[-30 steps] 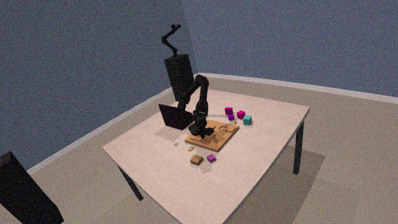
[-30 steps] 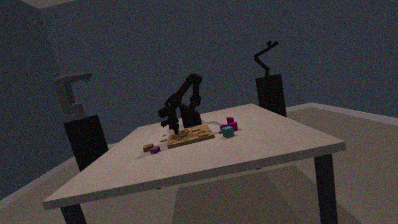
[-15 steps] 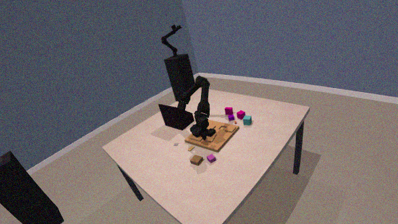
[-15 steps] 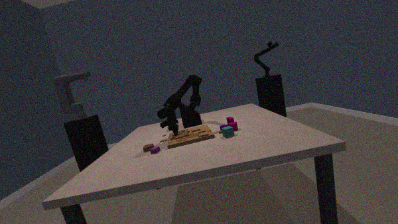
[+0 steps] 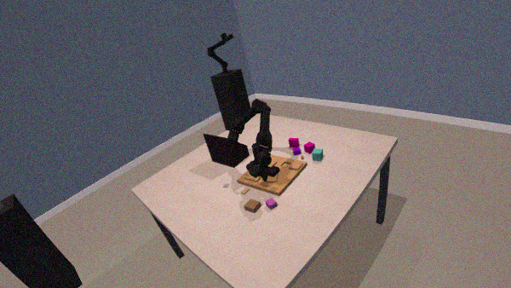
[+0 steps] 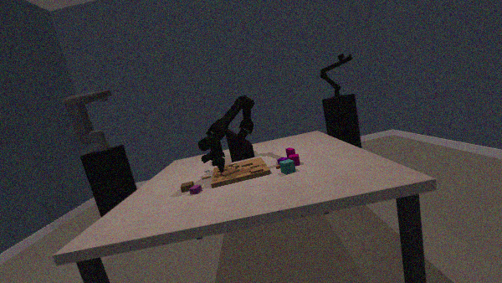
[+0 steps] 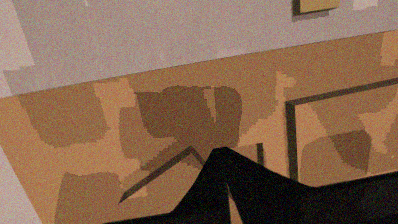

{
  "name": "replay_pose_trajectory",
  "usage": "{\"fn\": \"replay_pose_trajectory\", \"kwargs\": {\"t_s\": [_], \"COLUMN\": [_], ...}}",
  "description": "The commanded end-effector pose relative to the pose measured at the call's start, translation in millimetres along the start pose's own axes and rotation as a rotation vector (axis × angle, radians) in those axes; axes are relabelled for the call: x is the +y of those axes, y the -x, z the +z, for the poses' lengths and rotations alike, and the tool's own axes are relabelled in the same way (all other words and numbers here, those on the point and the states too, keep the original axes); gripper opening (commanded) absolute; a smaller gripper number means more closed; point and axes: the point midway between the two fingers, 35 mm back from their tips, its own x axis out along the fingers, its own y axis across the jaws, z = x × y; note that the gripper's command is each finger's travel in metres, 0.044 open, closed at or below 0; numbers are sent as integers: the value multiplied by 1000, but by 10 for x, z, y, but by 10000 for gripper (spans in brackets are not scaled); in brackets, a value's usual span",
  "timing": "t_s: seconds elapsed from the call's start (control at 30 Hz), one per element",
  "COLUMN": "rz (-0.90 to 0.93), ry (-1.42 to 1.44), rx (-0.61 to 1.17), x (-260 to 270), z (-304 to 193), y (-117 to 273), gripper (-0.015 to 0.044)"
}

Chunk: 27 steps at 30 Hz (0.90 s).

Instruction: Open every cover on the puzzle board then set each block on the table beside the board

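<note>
The wooden puzzle board [image 5: 280,190] [image 6: 243,178] [image 7: 190,72] lies flat on the table. My gripper [image 5: 265,179] [image 6: 222,170] [image 7: 220,154] is shut and empty, pointing down low over the board's near left part in the top view. I cannot tell if the tips touch it. The wrist view shows a large dark-edged cover or recess [image 7: 292,142] right of the fingers and a slanted dark edge [image 7: 157,173] left of them. Whether these are open is unclear; the fingers and shadows hide part of the board. I cannot make out a block in a well.
Off the board lie a teal cube [image 5: 318,155] [image 6: 287,167], magenta cubes [image 5: 294,142] [image 5: 309,147], a violet cube [image 5: 296,151], a brown block [image 5: 252,205] [image 6: 186,187], a purple block [image 5: 271,203] [image 6: 195,189] and a thin yellow piece [image 5: 245,191] [image 7: 318,5].
</note>
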Motion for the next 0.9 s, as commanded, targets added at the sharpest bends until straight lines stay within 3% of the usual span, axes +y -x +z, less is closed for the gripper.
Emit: {"fn": "replay_pose_trajectory", "kwargs": {"t_s": [0.0, 0.87], "rz": [5, 6], "ry": [-2, -1], "rx": [3, 3], "x": [45, 327], "z": [-2, -82], "y": [8, 11], "gripper": [0, 0]}}
